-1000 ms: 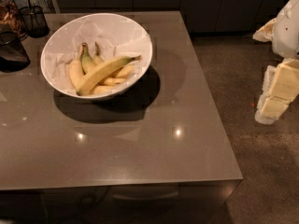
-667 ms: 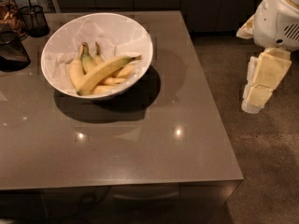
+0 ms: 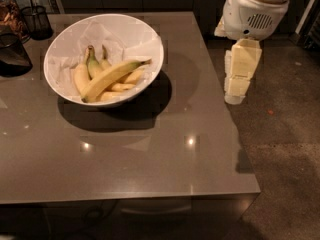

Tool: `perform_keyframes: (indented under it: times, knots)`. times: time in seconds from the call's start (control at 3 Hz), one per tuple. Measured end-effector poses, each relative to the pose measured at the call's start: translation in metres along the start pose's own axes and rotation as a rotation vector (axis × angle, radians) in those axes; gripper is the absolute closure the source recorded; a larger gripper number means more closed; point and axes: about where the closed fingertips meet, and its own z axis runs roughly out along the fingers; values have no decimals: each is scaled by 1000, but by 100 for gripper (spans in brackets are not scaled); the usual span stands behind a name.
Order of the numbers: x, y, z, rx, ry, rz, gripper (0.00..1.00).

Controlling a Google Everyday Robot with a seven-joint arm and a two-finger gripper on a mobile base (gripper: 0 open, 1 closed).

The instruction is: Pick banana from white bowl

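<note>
One bowl [image 3: 102, 16], long banana [image 3: 110, 74]; gripper [image 3: 234, 97] right

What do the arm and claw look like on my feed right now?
The arm is a rounded white housing with a slotted vent grille. Below it, the claw is pale cream and blocky, beside the right edge of the table. No cables show.

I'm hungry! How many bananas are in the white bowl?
4 at least: the long banana on top, two green-stemmed ones left, a stubby banana beneath; more may hide. The gripper hangs beside the table.
</note>
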Motion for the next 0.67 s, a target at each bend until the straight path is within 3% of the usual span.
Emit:
perform_keyframes:
  times: [0.33, 0.67]
  knots:
    - [-8, -8, 0, 32, -19, -5, 0]
    - [-32, -27, -3, 70, -23, -55, 0]
